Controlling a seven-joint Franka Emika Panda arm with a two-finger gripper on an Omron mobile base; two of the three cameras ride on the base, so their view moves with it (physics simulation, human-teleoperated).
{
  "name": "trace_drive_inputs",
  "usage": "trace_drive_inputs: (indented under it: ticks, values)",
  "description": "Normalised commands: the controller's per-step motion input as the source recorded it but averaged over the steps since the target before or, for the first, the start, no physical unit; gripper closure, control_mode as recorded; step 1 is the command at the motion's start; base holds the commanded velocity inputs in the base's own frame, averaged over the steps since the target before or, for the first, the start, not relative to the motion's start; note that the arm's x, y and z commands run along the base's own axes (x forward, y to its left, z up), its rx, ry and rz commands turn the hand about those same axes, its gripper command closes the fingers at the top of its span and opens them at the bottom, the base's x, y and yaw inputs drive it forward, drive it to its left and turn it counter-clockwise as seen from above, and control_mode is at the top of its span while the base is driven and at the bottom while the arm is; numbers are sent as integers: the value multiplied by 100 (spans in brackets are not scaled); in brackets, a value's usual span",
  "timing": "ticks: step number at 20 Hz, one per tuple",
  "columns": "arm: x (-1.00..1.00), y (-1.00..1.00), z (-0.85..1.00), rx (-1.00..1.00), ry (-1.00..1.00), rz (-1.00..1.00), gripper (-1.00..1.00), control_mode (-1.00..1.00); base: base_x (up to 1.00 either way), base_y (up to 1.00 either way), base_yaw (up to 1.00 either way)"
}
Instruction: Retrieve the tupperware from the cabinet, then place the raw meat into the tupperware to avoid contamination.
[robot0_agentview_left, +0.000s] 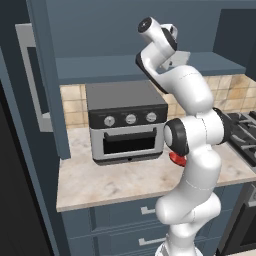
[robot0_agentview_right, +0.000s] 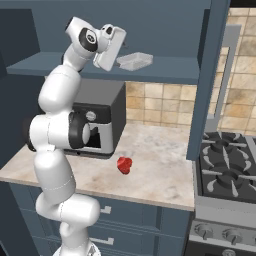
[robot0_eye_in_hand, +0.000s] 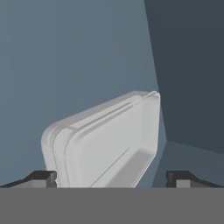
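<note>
Tupperware (robot0_agentview_right: 134, 61) seen on open cabinet (robot0_agentview_right: 165, 70) shelf.
Gripper (robot0_eye_in_hand: 111, 177) is held just before it, jaws spread wide, nothing grasped; raw meat (robot0_agentview_right: 124, 165) is left on bench (robot0_agentview_right: 160, 170).

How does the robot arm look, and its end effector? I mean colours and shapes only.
The arm is glossy white, built of rounded, bulbous segments with dark black joint discs. The end effector has a white boxy body and two small dark, squarish finger tips. No cables are visible.
</note>
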Motion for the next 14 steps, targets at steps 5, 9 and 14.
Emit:
trace_drive_inputs:
  ticks: [5, 9, 14]
  values:
    - [0, 15, -43, 4, 1, -1, -100, -100, 0, 0, 0]
    - [0, 27, -40, 2, 1, 0, -100, -100, 0, 0, 0]
    - [0, 44, -33, 1, 2, 0, -100, -100, 0, 0, 0]
